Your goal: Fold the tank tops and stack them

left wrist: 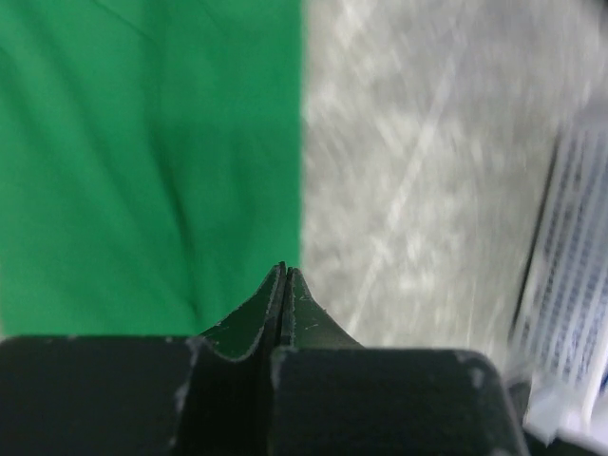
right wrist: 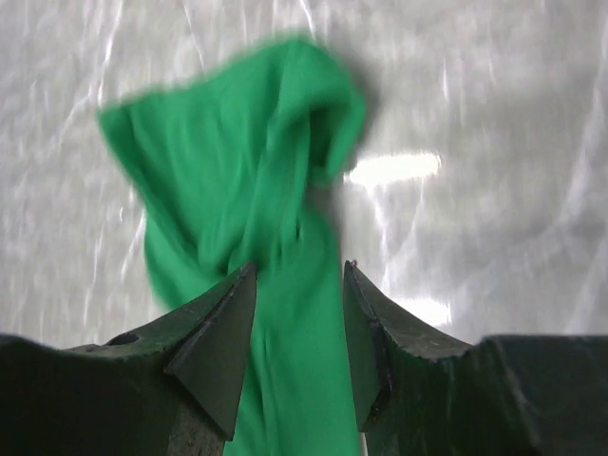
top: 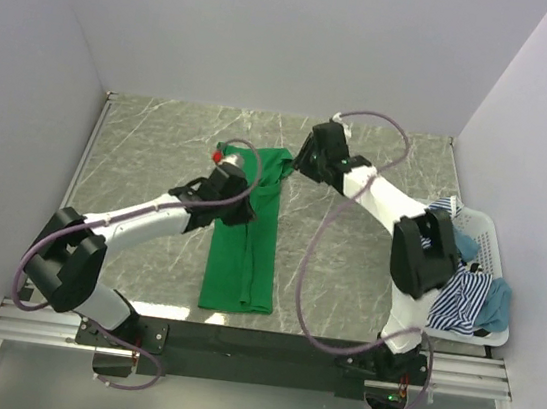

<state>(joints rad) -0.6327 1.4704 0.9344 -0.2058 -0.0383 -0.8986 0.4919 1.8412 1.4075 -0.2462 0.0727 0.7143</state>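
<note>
My green tank top [top: 244,251] lies on the tabletop [top: 150,148] between my two arms, folded into a long narrow strip. Its long axis runs from the near edge toward the far wall, leaning slightly right at the far end. The near end lies flat and square-cut. The far end is bunched and rumpled, rising in a twisted ridge.

My right pincer [right wrist: 299,271] stands spread at that far end, both fingers in the air just right of the green ridge, not clamped on it. My left pincer [left wrist: 283,285] is pressed together with nothing between its fingers, over the strip about midway along. I cannot tell whether it touches the cloth.

The tabletop is grey-green stone veined with white. Plain pale walls [top: 276,33] close it in on the left, far and right sides. At the right side a white slatted basket [top: 491,238] holds the navy-and-white striped tank top [top: 454,304] and the teal tank top [top: 497,307], both lying inside its near rim, well apart from the green one.
</note>
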